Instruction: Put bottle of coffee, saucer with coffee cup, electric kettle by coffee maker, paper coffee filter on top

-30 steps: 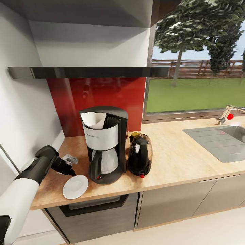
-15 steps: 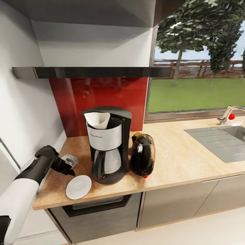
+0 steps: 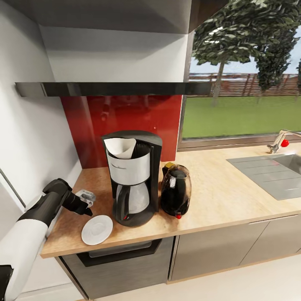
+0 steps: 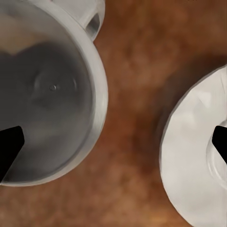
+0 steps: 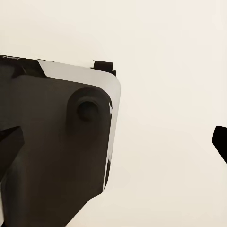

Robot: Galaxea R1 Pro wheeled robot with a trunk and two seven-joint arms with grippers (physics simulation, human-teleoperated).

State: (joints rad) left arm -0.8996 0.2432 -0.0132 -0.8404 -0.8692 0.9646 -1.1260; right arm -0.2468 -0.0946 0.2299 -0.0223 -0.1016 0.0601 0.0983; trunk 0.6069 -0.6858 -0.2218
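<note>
The coffee maker (image 3: 133,177), black with a brushed-steel panel and steel carafe, is standing on the light-wood countertop (image 3: 217,200) before the glossy red backsplash (image 3: 125,121), beneath the thin black kitchen shelf (image 3: 113,88). A white paper coffee filter (image 3: 121,147), folded into a cone, is sitting in its open top. The rounded smoky-glass electric kettle (image 3: 176,195) is standing just beside the machine at its 3 o'clock, and the yellow cap of the bottle of coffee (image 3: 167,165) is peeking out behind the kettle at about 11 o'clock. The plain white saucer (image 3: 97,229) is lying bare at the machine's 8 o'clock, near the counter's front edge. The left gripper (image 3: 87,200) is hovering at the saucer's 11 o'clock. In the left wrist view its fingers are standing wide apart, gripping nothing, over the empty coffee cup (image 4: 47,99), which is sitting on the wood beside the saucer, apart from it. A steel sink (image 3: 271,171) is lying far off at 3 o'clock. The right gripper (image 5: 113,146) is likewise spread wide, empty, over the pale floor (image 5: 170,71) and a black robot part (image 5: 56,142).
</note>
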